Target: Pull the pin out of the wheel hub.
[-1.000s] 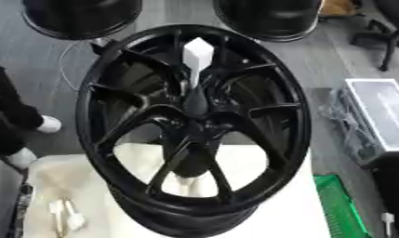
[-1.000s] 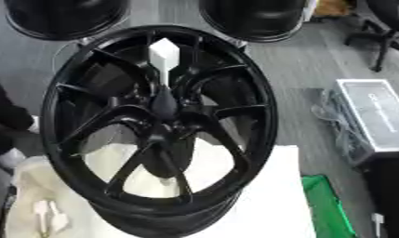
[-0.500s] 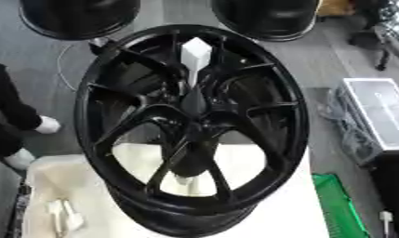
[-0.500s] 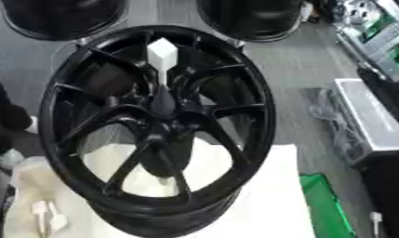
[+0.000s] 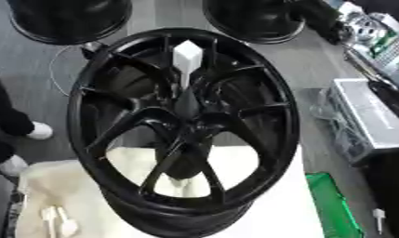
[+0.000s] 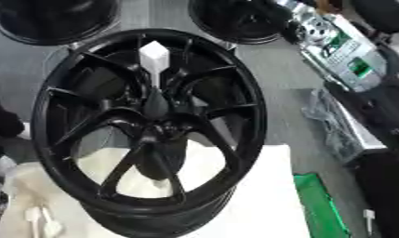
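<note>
1. Wheel hub [image 5: 182,132]: a large black multi-spoke rim stands on a pale padded table [image 5: 259,204], its face towards the camera. Judged heavy and rigid, it should stay put while the pin is drawn.
2. Pin [image 5: 187,59]: a white piece with a blocky square head and a narrower stem, standing up from the hub's centre and showing against the far upper part of the rim. It looks stiff, light and smooth, so possibly slippery.
3. Suggested hold: the square head, whose flat sides offer opposing faces for thumb and fingers; the pull would best follow the stem's axis.
4. Hands: the right hand appears at the top right of both eye views, the left hand in neither; how far open they are cannot be told. Nothing holds the pin.
5. Small white pieces [image 5: 59,222] lie on the near left of the table.
</note>
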Robot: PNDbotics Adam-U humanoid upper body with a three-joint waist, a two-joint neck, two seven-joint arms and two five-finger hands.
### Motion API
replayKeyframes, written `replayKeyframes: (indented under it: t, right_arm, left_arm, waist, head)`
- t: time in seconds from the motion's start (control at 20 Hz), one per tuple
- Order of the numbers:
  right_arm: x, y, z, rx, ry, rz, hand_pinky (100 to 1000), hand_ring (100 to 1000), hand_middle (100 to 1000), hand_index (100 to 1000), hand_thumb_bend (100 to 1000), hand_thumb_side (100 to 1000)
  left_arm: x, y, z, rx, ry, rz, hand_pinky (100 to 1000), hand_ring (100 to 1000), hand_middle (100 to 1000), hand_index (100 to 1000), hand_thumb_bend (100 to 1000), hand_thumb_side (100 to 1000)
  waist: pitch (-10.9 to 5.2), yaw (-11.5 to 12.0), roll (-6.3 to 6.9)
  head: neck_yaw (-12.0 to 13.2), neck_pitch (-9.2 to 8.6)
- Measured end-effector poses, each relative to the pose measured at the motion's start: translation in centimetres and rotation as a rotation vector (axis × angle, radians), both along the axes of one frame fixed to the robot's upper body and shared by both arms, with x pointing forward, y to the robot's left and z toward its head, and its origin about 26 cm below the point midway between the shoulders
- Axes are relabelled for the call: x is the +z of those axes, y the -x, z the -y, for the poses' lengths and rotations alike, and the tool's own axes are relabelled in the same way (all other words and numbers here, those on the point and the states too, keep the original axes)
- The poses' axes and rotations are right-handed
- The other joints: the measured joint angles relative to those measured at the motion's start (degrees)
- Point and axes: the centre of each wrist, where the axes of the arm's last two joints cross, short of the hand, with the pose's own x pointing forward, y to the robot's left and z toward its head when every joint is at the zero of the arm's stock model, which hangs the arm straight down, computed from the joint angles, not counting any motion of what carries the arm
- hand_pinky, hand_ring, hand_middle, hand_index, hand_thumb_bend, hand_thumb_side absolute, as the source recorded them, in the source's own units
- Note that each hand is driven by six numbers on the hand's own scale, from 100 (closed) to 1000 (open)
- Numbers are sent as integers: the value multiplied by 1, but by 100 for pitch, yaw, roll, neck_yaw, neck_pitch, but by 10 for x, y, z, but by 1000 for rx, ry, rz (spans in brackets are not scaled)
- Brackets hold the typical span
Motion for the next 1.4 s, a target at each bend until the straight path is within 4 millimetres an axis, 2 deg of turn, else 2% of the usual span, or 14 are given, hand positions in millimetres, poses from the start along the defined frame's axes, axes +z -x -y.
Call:
replayKeyframes:
  t: [0.2, 0.45, 0.5, 1.05, 1.15, 1.2, 1.25, 1.4]
  right_arm:
    - [-3, 1, 1, 28, 4, -33, 752, 944, 852, 921, 100, 962]
    - [-2, 2, -1, 75, 19, -44, 758, 947, 856, 918, 100, 851]
    - [-2, 2, -1, 82, 25, -47, 761, 949, 858, 919, 100, 807]
    - [4, 8, -6, 170, 58, 19, 777, 975, 867, 923, 100, 623]
    - [5, 10, -9, 199, 62, 32, 778, 978, 869, 926, 100, 541]
    - [5, 12, -10, 214, 64, 34, 781, 981, 873, 927, 100, 289]
    - [5, 12, -10, 226, 67, 34, 784, 985, 875, 926, 100, 196]
    - [6, 13, -11, 259, 77, 22, 785, 990, 873, 919, 100, 206]
  left_arm:
    - [3, 0, -2, 6, 4, 11, 496, 669, 590, 791, 184, 905]
    - [4, 0, -4, 27, 17, 18, 499, 678, 597, 796, 187, 901]
    - [4, 0, -5, 33, 23, 18, 499, 677, 596, 794, 187, 902]
    - [6, 1, -7, 57, 34, 24, 500, 680, 598, 798, 191, 904]
    - [6, 1, -9, 73, 41, 25, 501, 681, 598, 796, 191, 907]
    - [5, 2, -10, 83, 45, 23, 501, 681, 597, 794, 191, 909]
    - [4, 3, -12, 93, 48, 21, 500, 680, 597, 793, 191, 909]
    - [3, 4, -15, 116, 56, 19, 500, 680, 597, 792, 188, 910]
  waist:
    - [0, 68, 8]
    - [0, 178, 7]
    - [0, 209, -1]
    - [5, 460, -96]
    - [9, 495, -110]
    - [16, 514, -119]
    - [27, 534, -125]
    - [51, 593, -127]
  head:
    - [-142, 0]
    - [-243, 0]
    - [-276, 0]
    - [-639, 0]
    - [-677, 0]
    - [-695, 0]
    - [-719, 0]
    - [-803, 0]
